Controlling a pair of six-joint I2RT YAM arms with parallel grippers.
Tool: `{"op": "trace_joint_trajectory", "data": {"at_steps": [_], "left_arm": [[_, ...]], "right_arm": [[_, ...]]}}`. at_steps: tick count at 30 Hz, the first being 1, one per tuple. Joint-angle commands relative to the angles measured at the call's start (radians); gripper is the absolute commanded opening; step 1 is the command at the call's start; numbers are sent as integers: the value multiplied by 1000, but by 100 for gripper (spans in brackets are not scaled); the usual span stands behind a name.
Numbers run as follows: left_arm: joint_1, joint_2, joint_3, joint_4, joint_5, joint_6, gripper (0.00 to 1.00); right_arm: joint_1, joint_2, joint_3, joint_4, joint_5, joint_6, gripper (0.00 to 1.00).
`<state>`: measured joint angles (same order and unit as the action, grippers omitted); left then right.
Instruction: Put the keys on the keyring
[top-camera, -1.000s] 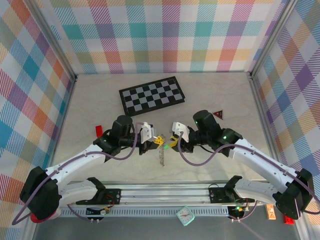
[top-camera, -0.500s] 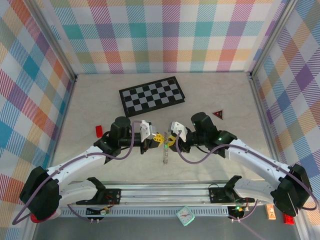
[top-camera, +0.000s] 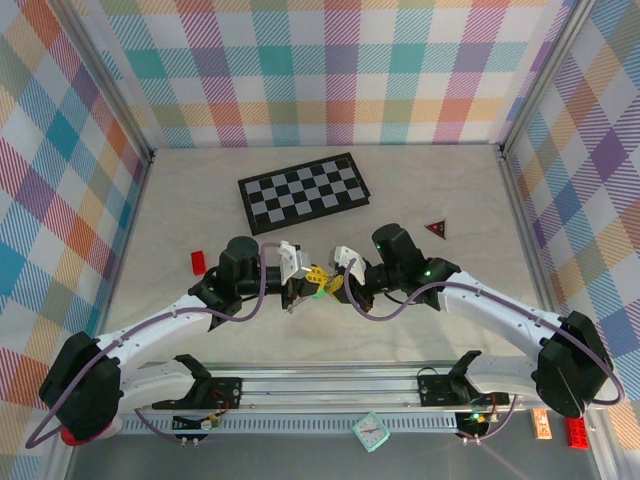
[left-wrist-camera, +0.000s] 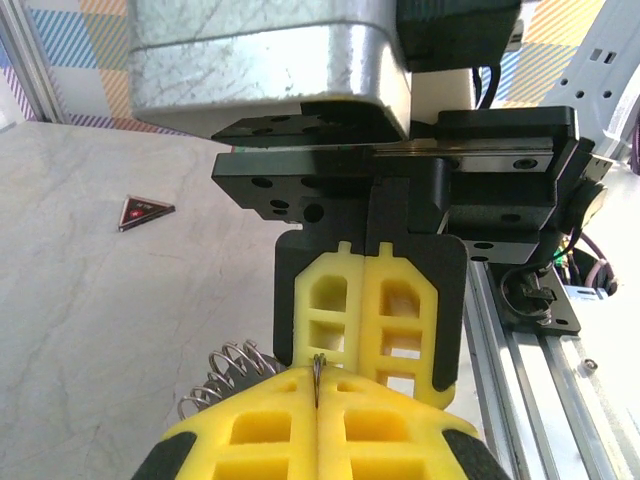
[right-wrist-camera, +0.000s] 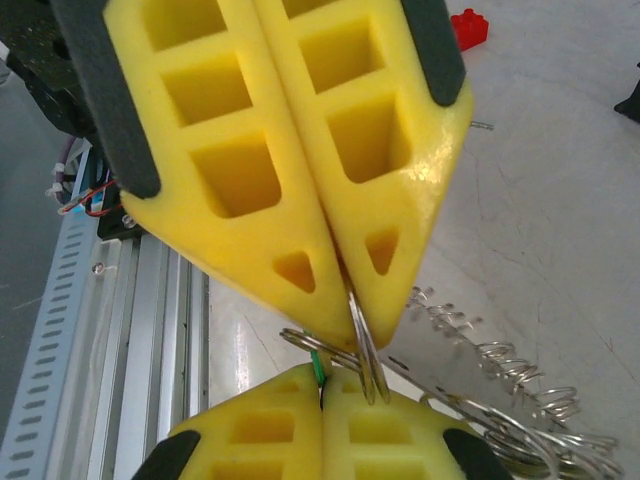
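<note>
Top external: chessboard (top-camera: 305, 193) beyond both fingers (top-camera: 313, 272), triangle (top-camera: 435, 228) right, red block (top-camera: 198, 262) left.

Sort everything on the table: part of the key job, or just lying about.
Job: keyring, green key.
Lying about: chessboard, dark red triangle, small red block.

Chessboard (top-camera: 304, 192) sits centre-back on the table (top-camera: 190, 200). Triangle (top-camera: 435, 228) lies to its front right, small block (top-camera: 198, 262) front left. Left gripper (top-camera: 312, 275) and right gripper (top-camera: 331, 286) meet tip to tip before the board, keyring (right-wrist-camera: 368, 350) between them.
</note>
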<state>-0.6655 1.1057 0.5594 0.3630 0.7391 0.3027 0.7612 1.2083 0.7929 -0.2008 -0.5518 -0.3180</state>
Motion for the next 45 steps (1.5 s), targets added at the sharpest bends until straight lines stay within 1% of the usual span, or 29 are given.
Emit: {"op": "trace_joint_trajectory", "data": {"at_steps": [1,3,6,9,12,14,17,23,28,32,39,42,45], "left_arm": [[-9,-17,-1,104,24,-2,0],[-9,-12,0,104,31,-1,0],[-9,-10,1,100,40,1,0],[-8,-8,2,98,42,3,0],[-8,-8,2,95,46,3,0],[-9,-8,2,93,47,3,0],[-9,-7,2,90,49,5,0],[-8,-10,6,86,46,3,0],[-9,-12,7,88,7,-24,0],[-9,-4,4,113,-36,-90,0],[-15,3,3,111,-145,-184,0],[-24,8,8,98,-175,-188,0],[-27,16,12,94,-183,-191,0]], "right_arm": [[10,-8,39,-2,34,-6,0],[10,-26,33,-21,92,-11,0],[6,-65,21,-51,135,-26,7],[6,-107,6,-64,137,-36,14],[4,-151,-14,-42,138,-35,25],[4,-173,-29,-20,128,-32,27],[4,-183,-33,0,129,-26,27],[4,-161,-27,28,116,-15,24],[5,-155,-26,34,118,-10,25],[11,-163,-33,38,179,-10,26],[58,-210,-74,105,343,-16,29],[74,-218,-88,143,373,-16,29],[83,-211,-92,169,379,-15,29]]}}
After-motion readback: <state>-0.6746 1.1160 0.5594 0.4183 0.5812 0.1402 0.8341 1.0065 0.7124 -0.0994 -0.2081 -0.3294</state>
